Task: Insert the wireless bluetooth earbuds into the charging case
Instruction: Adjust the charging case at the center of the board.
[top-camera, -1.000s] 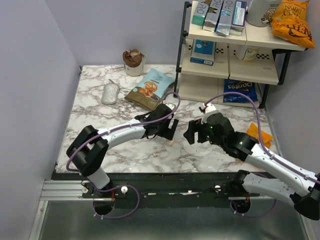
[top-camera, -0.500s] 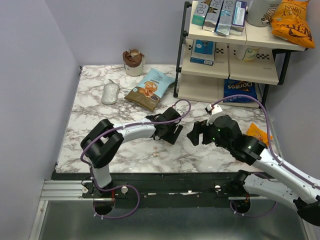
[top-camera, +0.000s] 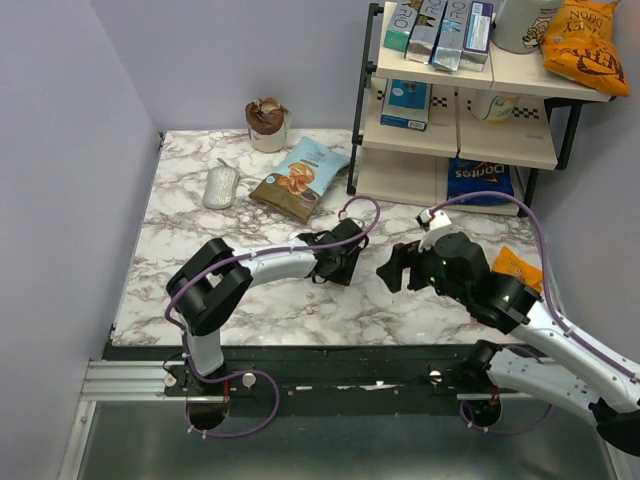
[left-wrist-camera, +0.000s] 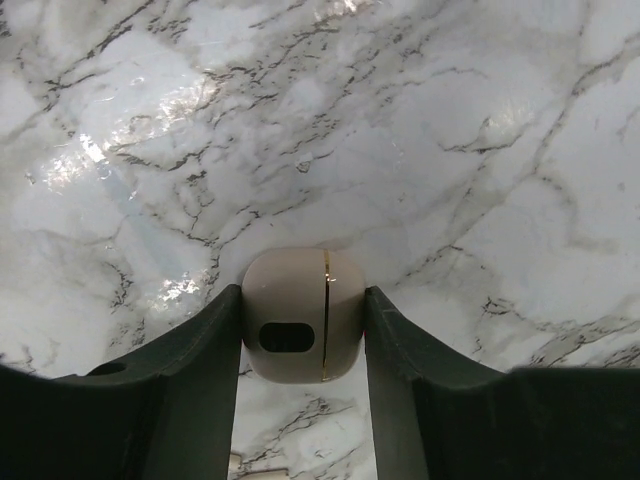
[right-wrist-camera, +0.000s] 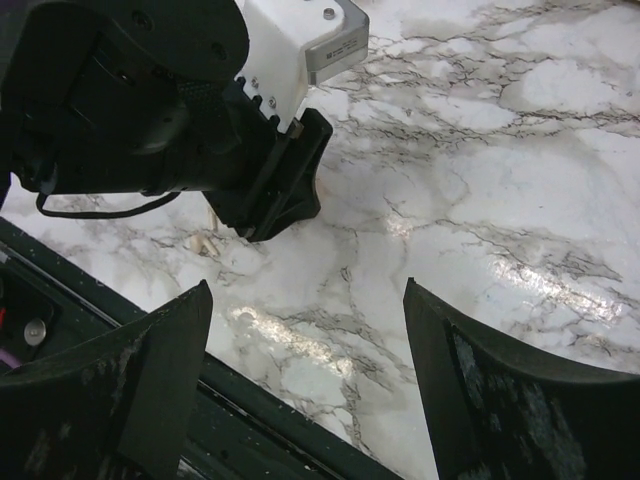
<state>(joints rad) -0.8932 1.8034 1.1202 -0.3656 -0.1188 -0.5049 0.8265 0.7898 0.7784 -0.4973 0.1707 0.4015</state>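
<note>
Jaws of the left gripper (left-wrist-camera: 302, 335) were seen drawn in against both flanks of the charging case (left-wrist-camera: 300, 290), which was clamped between them on the marble table (left-wrist-camera: 470, 120). Its seam and a dark oval recess were turned toward the wrist. A second earlier these jaws had been spread wide and held higher over the table; they had since been lowered and narrowed around the case. From this it was judged that the case had just been secured, so that it could be steadied or lifted. Its seam looked shut, so the lid would probably have to be opened first.

Just outside the left jaws, on the side toward the arm bases, tiny whitish pieces, taken to be the earbuds (right-wrist-camera: 207, 243), were made out on the table, not yet inserted. Farther off, facing the left jaws across bare marble, the right gripper (right-wrist-camera: 307, 290) was held with its jaws parted and nothing between them.
</note>
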